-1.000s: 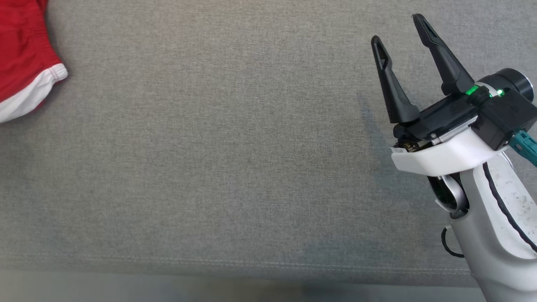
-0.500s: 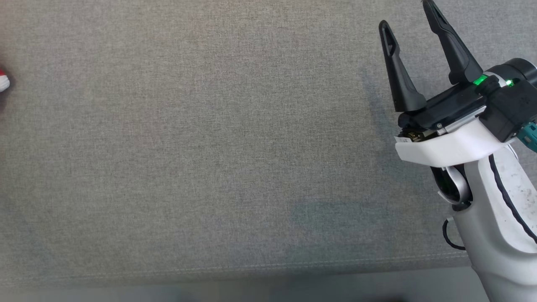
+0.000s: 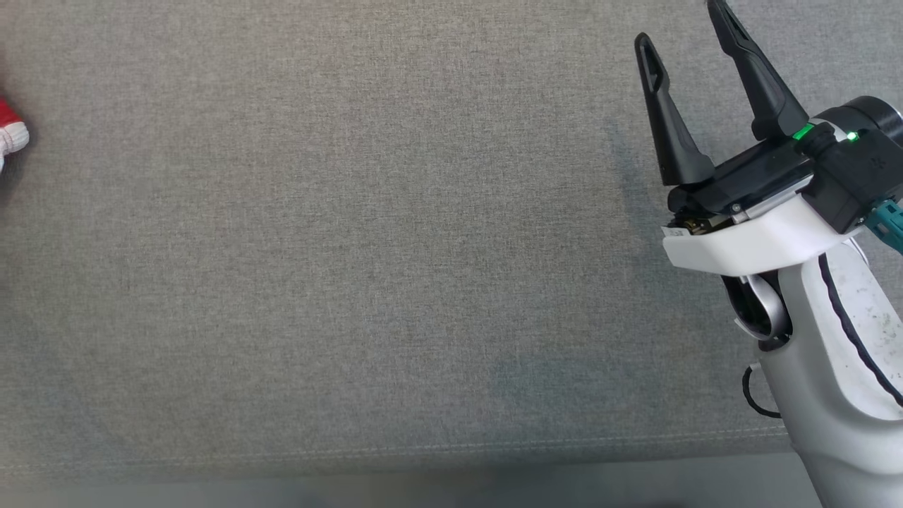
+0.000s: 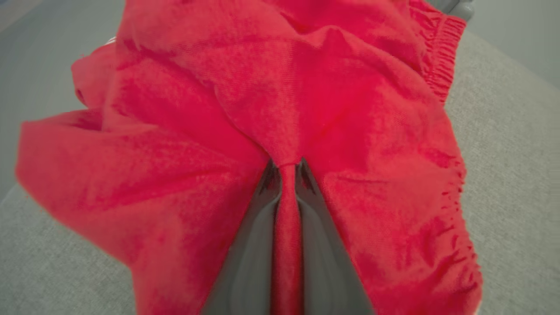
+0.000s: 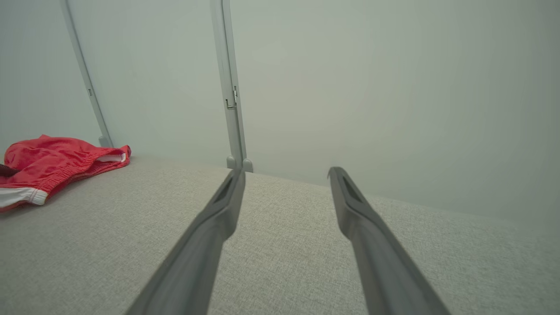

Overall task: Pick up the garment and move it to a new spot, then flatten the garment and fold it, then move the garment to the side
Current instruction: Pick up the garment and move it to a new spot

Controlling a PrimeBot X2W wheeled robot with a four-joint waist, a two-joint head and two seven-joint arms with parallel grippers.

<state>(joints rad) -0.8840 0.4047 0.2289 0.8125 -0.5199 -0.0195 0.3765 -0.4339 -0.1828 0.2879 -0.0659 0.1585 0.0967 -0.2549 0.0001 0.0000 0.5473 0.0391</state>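
The garment (image 4: 271, 96) is a crumpled pair of red shorts with a white hem and an elastic waistband. In the left wrist view my left gripper (image 4: 286, 168) is shut on a pinched fold of its red cloth, which bunches around both fingers. A small corner of the garment (image 3: 10, 134) shows at the head view's far left edge. The right wrist view has the garment (image 5: 52, 166) lying at the far left of the grey surface. My right gripper (image 3: 681, 25) stands open at the upper right, over bare fabric, with nothing between its fingers (image 5: 218, 218).
The grey woven surface (image 3: 353, 247) spans the head view, with a stitched seam and its front edge (image 3: 395, 451) near the bottom. Pale wall panels and two upright metal posts (image 5: 229, 87) stand behind the surface's far edge.
The head view has shifted, so much less of the garment shows at the left edge than one second ago. My left gripper has closed on the red cloth. The right gripper stays open.
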